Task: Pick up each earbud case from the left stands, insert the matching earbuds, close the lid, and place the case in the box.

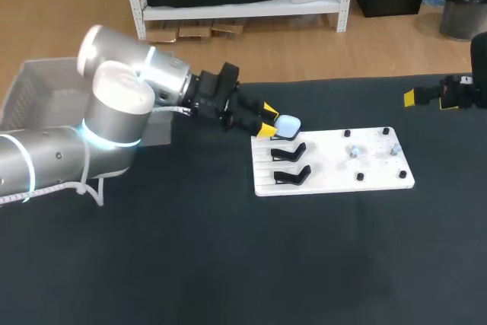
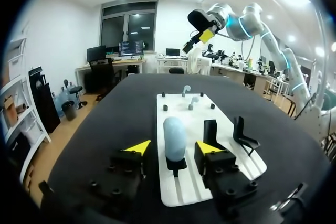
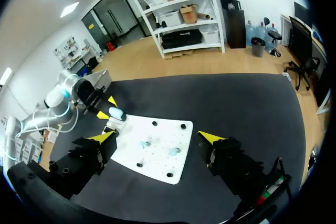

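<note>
Earbud case [image 2: 175, 139] sits propped on its black stand [image 2: 177, 164] on the white board [image 2: 173, 195], flanks free, so my left gripper [image 2: 174, 147] straddles it, fingers spread and not touching, while my right gripper [image 3: 158, 137] hangs open well aside, leaving room.

Robotics lab: two robot arms [image 1: 114, 116] at black worktable [image 1: 228, 264], monitor desks [image 2: 126, 56], storage shelving [image 3: 181, 11].

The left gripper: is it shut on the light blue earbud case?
No: the left gripper is open, and the earbud case stands between its fingers with a gap on each side.
</note>
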Robot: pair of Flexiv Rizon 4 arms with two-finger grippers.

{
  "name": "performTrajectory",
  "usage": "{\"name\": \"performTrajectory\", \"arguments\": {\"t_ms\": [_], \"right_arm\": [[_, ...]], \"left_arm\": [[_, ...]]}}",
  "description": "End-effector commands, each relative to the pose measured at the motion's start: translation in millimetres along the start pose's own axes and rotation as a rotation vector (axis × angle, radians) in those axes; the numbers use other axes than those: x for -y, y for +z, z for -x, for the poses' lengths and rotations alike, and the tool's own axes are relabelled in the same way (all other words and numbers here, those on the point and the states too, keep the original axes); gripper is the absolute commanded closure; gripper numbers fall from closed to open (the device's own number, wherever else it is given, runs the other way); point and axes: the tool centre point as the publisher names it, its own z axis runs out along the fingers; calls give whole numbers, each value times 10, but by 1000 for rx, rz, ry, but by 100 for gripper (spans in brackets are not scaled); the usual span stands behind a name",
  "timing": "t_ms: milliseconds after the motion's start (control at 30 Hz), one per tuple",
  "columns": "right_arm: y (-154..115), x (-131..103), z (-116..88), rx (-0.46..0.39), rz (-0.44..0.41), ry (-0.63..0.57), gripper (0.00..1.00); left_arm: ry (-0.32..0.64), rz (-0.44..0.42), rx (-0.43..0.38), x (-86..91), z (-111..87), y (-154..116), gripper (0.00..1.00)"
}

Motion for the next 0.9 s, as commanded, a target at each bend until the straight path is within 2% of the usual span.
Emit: {"name": "performTrajectory", "arguments": {"t_ms": [33,900], "right_arm": [[5,-1,0,-1,-2,0,0],[5,-1,0,-1,-2,0,0]], "left_arm": [[0,-11,0,-29,-1,39,50],[-13,15,7,1,-40,166,59]]}}
